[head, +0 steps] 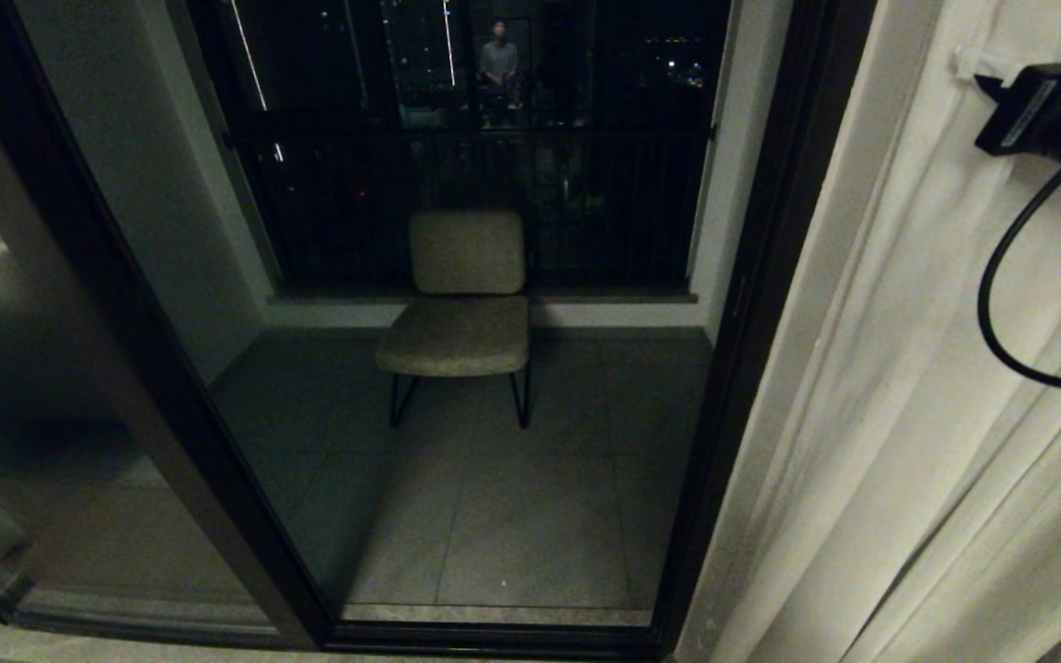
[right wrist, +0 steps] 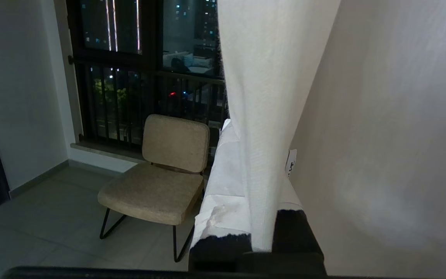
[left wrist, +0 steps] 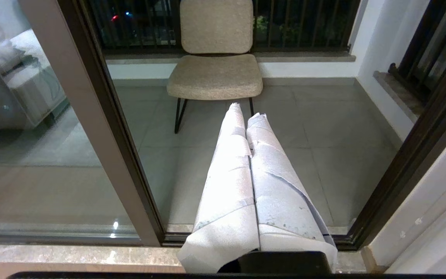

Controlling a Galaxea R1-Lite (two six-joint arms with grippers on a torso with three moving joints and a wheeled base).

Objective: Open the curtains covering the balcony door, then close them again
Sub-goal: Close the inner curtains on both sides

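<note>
The cream curtains [head: 936, 368] hang bunched at the right, beside the dark frame of the balcony door [head: 752, 322], whose glass is uncovered. High at the right, my right gripper [head: 968, 64] reaches into the fabric. In the right wrist view the right gripper [right wrist: 259, 143] is shut on a fold at the curtains' [right wrist: 265, 77] edge, which runs down between its white-wrapped fingers [right wrist: 223, 170]. My left gripper [left wrist: 246, 112] shows only in its own view, shut with nothing in it, low in front of the door sill and pointing out at the balcony.
A beige chair [head: 461, 295] on thin black legs stands on the tiled balcony floor behind the glass. A dark railing [head: 494, 138] closes the balcony's far side. A person's reflection [head: 498, 60] shows in the far window. A black cable [head: 1000, 295] loops under my right arm.
</note>
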